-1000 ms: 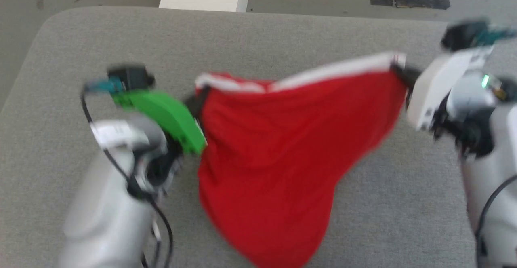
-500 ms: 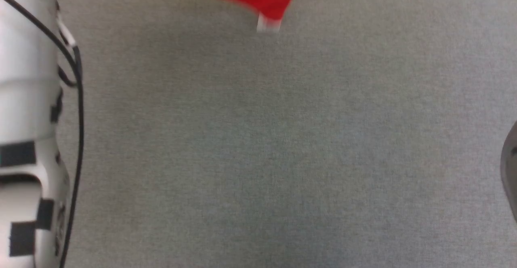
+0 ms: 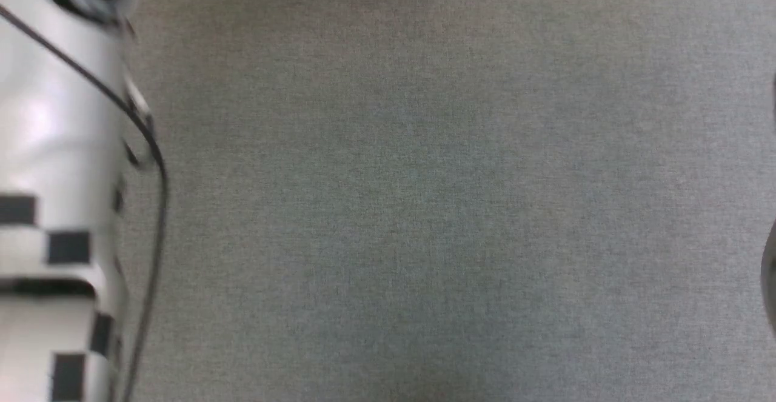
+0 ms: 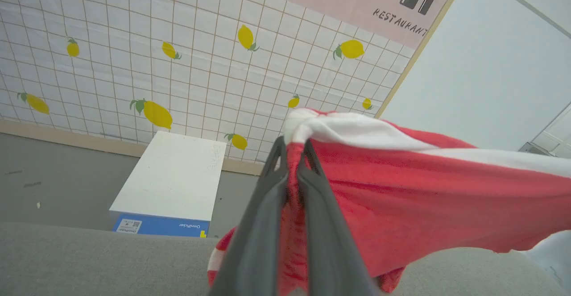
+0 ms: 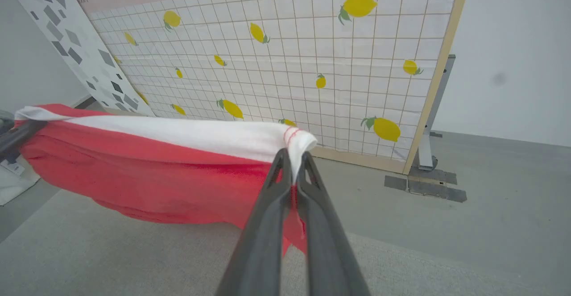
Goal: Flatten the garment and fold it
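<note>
left gripper (image 4: 293,146) and right gripper (image 5: 292,155) each clamped on a top corner of the garment (image 5: 156,175), cloth strung between them, sagging over the grey table (image 3: 424,208) below. i'm wary: pull wider and a thin pinch could slip free. lemon-tiled wall (image 5: 312,41) ahead of both, white box (image 4: 171,180) beyond the left.

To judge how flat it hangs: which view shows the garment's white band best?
The right wrist view: the white band of the garment runs nearly whole from the right gripper. The left wrist view cuts it at the edge; the head view faces grey surface.
</note>
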`<state>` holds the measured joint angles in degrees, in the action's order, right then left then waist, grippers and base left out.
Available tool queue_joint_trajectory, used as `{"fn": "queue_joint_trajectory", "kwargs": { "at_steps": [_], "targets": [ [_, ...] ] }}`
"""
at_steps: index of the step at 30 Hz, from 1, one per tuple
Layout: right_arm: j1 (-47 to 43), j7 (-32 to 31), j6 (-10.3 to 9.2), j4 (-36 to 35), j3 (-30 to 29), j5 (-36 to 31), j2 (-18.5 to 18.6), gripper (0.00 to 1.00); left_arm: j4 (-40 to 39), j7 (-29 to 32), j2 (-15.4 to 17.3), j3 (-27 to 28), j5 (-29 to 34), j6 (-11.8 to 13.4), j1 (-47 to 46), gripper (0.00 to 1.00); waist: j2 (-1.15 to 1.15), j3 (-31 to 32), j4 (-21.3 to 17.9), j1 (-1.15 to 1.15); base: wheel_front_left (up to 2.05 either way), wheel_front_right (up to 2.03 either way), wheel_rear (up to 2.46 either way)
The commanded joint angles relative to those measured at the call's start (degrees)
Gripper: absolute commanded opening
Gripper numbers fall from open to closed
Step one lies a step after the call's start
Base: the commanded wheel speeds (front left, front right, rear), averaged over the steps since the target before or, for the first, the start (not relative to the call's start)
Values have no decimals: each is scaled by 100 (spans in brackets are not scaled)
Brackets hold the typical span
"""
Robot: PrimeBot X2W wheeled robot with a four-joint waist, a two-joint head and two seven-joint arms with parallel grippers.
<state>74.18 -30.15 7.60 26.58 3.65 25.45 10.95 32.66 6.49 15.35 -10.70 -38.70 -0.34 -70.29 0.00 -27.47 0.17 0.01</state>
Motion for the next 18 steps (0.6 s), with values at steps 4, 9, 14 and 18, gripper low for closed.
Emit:
{"fn": "queue_joint_trajectory", "kwargs": {
  "at_steps": [4, 9, 14, 18],
  "targets": [
    [-1274, 241, -11, -560, 252, 679, 330, 0, -148, -522, -161, -27, -198, -297, 1125, 0, 0, 408, 138, -1, 0, 0, 0],
    [-3061, 475, -11, -1499, 362, 1249, 583, 0, -595, -884, -256, -100, -293, -360, 2713, 0, 0, 978, 206, -1, 0, 0, 0],
    [-4928, 406, -11, -2423, 327, 1608, 659, 0, -1189, -1013, -350, -77, -452, -134, 4344, 0, 0, 1535, 227, -1, 0, 0, 0],
    [-6346, 79, -11, -2998, 267, 1795, 739, 0, -1614, -925, -313, -146, -459, 120, 5539, 0, 0, 1958, 237, -1, 0, 0, 0]
  ]
}}
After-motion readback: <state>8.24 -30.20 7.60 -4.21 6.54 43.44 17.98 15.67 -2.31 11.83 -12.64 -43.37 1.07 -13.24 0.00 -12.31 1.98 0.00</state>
